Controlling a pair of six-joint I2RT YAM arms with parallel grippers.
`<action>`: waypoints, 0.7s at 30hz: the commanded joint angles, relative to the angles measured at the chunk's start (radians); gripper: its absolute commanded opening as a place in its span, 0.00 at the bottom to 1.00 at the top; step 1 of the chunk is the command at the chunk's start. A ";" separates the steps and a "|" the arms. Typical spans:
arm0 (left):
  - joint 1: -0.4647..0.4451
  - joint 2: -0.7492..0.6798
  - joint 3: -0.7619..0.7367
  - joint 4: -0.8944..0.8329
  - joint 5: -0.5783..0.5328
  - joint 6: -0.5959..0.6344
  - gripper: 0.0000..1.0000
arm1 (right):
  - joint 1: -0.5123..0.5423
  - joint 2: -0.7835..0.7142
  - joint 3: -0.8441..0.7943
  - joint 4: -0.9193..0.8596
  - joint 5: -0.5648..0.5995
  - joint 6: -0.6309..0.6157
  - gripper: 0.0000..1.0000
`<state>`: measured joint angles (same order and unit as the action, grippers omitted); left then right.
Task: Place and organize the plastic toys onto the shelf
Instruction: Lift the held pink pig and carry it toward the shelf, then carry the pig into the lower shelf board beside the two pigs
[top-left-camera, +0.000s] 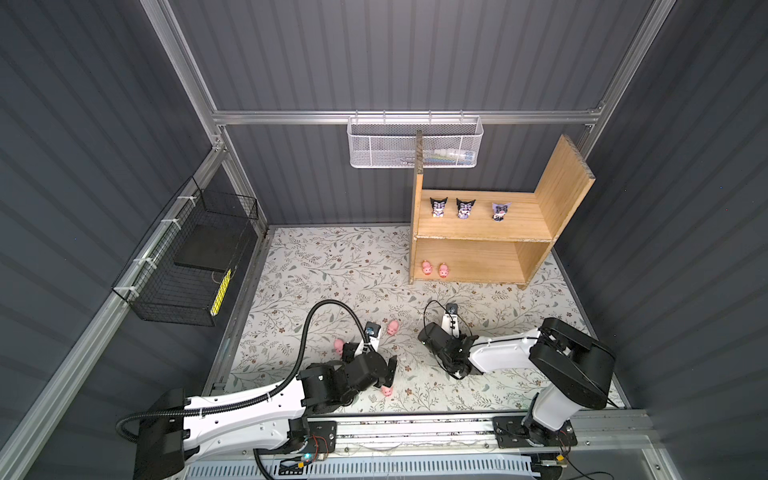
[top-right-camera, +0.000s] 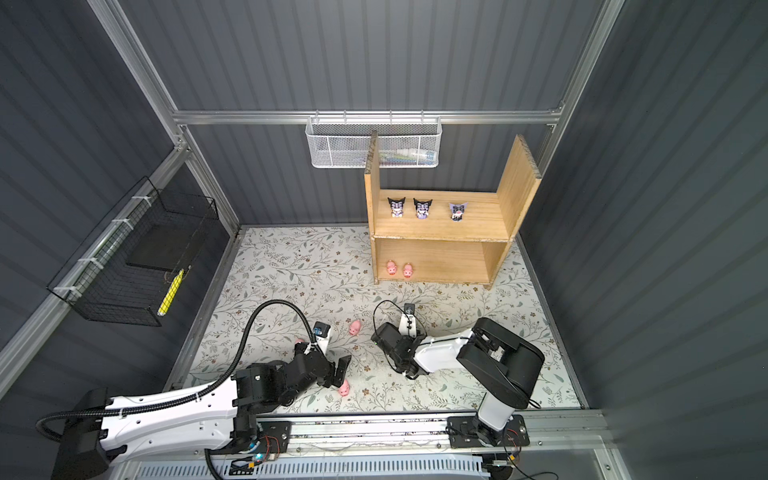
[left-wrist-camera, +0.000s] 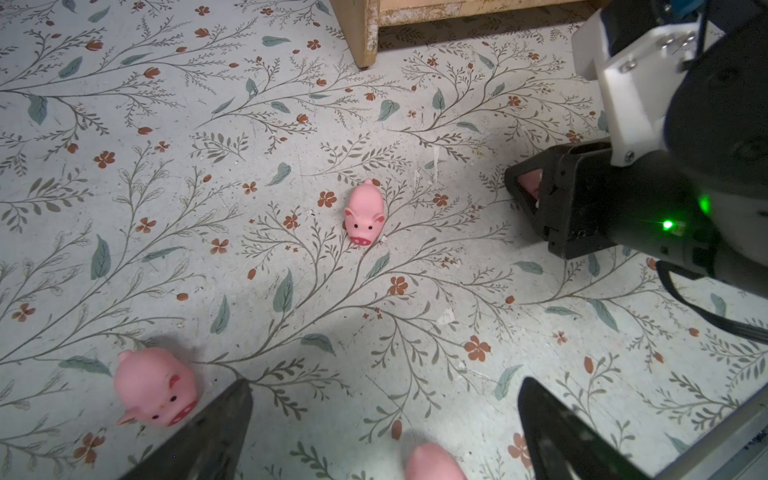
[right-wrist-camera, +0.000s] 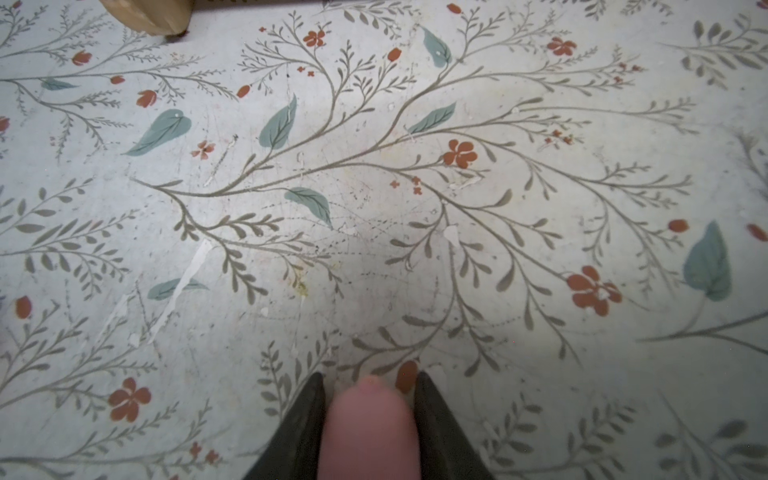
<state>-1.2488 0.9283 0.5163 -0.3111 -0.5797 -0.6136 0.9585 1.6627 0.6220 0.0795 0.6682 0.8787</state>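
Shelf (top-left-camera: 561, 187) stands at the far right of the table (top-left-camera: 316, 266). On its upper level, three figurines (top-left-camera: 464, 208) stand in a row. On its lower level, at the left end, two pigs (top-left-camera: 427, 267) sit side by side. Nearer the front, three loose pigs (top-left-camera: 392, 327) lie around the left end effector (left-wrist-camera: 386, 384). The last pig (right-wrist-camera: 370, 428) sits between the jaws of the right end effector (right-wrist-camera: 370, 376).

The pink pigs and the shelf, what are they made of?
The pigs, like this pig, look like soft, rubbery plastic: smooth matte pink skin, rounded shape, painted snout. The shelf looks like bare, unvarnished wood: pale visible grain and rough, chipped edges.
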 joint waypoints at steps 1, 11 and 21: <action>-0.003 0.001 0.031 0.007 0.003 0.006 1.00 | 0.008 0.006 -0.028 -0.157 -0.137 -0.024 0.26; -0.003 -0.030 0.022 -0.003 -0.017 0.023 1.00 | -0.095 -0.142 0.046 -0.222 -0.133 -0.240 0.26; -0.003 -0.052 0.031 0.016 -0.056 0.086 1.00 | -0.311 -0.189 0.139 -0.212 -0.189 -0.434 0.27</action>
<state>-1.2488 0.8856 0.5220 -0.3061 -0.6041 -0.5709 0.6827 1.4799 0.7235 -0.1257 0.5011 0.5316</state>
